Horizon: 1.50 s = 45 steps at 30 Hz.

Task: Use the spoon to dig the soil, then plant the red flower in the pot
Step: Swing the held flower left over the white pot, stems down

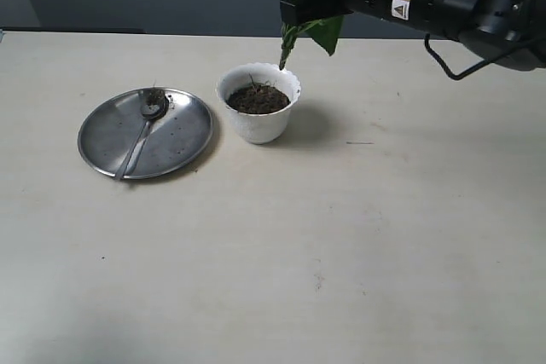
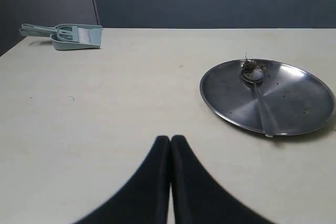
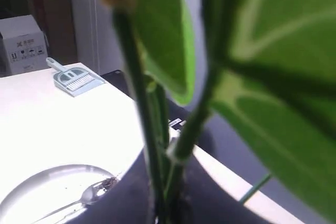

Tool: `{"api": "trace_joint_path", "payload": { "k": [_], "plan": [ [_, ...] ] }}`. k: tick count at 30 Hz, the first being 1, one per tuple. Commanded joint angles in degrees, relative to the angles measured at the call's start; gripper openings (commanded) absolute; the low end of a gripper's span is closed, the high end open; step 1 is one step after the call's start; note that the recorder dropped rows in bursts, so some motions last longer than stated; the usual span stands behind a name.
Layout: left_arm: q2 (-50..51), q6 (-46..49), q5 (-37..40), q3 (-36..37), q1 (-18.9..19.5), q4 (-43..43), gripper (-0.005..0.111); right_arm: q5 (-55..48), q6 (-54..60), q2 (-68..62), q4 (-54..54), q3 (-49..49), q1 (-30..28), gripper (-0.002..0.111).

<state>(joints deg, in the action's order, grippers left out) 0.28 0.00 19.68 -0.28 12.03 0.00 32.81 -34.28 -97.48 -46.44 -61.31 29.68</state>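
Step in hand: planting; the digging looks finished, because the spoon (image 1: 143, 132) lies on the steel plate (image 1: 183, 144) with some crumbs of earth in its bowl
Right gripper (image 1: 294, 13): it hangs above the far rim of the pot (image 1: 258, 101) and it is closed on the green stems of the red flower (image 1: 300, 33); in the right wrist view the stems (image 3: 157, 145) run down between the dark fingers
Red flower: only stems and leaves are visible; the red bloom is not in any view, so I cannot tell how it is turned
Stem tip: it points down, near the back edge of the pot; whether it touches the soil (image 1: 258, 98) I cannot tell
Pot: it stands on the tabletop (image 1: 341, 245) just beside the plate, with soil inside up to near the rim
Left gripper (image 2: 170, 145): the fingers are pressed together with nothing between them, low over the tabletop, apart from the plate
How to do it well: in my judgement the stems should come first over the middle of the soil, then go straight down, slowly
Risk: a push at the rim can tip the light pot, or the thin stems can bend
Release: only when the flower stands by itself
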Motion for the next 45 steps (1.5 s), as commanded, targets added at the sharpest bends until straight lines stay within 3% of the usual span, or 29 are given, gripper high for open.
{"api": "trace_joint_path", "payload": {
  "k": [1, 10, 20, 45],
  "plan": [
    [-0.3, 0.0, -0.5, 0.3, -0.3, -0.3, 0.0, 1.0, -3.1, -3.3, -1.8, -3.0, 0.0, -0.001],
    [-0.3, 0.0, -0.5, 0.3, -0.3, -0.3, 0.0, 2.0, -8.2, -4.8, -6.0, -5.3, 2.1, -0.001],
    [-0.3, 0.0, -0.5, 0.3, -0.3, -0.3, 0.0, -6.8, -10.7, -7.4, -10.5, -11.1, 3.6, -0.001],
    [-0.3, 0.0, -0.5, 0.3, -0.3, -0.3, 0.0, -7.2, -13.7, -10.4, -12.2, -11.1, 3.6, -0.001]
  ]
}}
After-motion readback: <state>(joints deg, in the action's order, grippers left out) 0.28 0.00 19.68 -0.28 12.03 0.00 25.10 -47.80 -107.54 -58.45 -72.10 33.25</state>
